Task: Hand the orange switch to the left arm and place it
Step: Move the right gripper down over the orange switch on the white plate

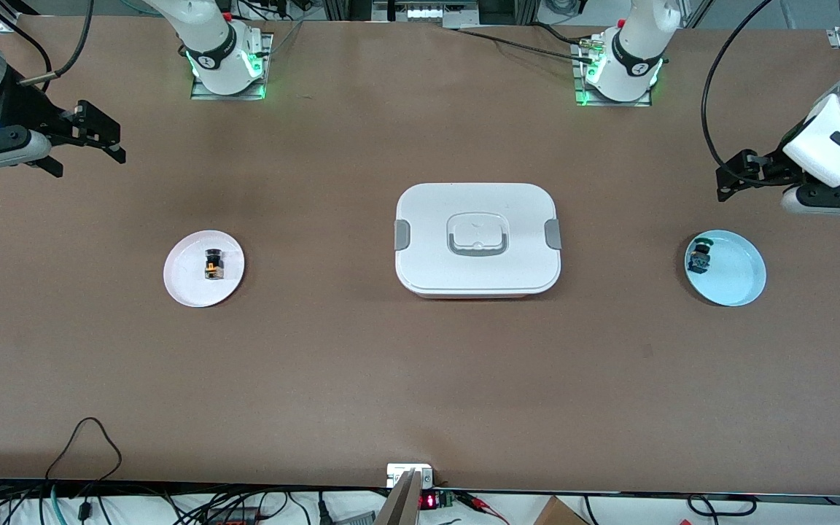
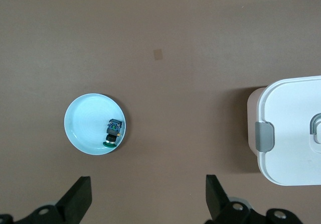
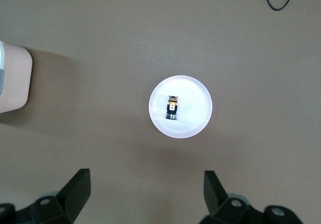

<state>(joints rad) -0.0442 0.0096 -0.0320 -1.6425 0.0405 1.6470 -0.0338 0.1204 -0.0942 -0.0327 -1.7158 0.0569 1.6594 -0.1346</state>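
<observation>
On a pale pink plate [image 1: 185, 281] toward the right arm's end of the worktop [image 1: 420, 379] lies the orange switch [image 1: 213, 264], well apart from the box [image 1: 477, 239] at the middle. Both the right gripper [image 1: 106, 138] and the left gripper [image 1: 728, 182] hang in the air, fingers spread wide, holding nothing.
</observation>
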